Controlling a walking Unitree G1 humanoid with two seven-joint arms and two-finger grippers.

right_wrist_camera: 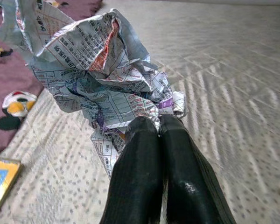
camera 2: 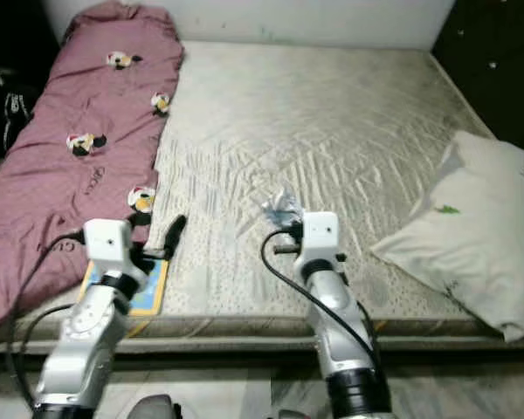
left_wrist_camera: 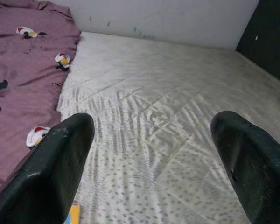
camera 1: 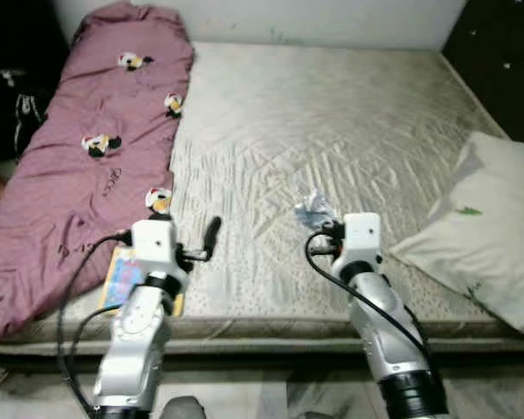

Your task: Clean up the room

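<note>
Above the mattress (camera 1: pixel 332 113) near its front edge, my right gripper (right_wrist_camera: pixel 158 128) pinches the crumpled newspaper (right_wrist_camera: pixel 98 70), which bunches just ahead of its closed tips; my left gripper (left_wrist_camera: pixel 154 158) hovers spread wide, farther left.

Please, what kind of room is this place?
Most likely a bedroom. A wide mattress in a pale patterned sheet lies against the wall, with a purple blanket along one side and a white pillow on the other. The right gripper pinches a crumpled newspaper.
</note>
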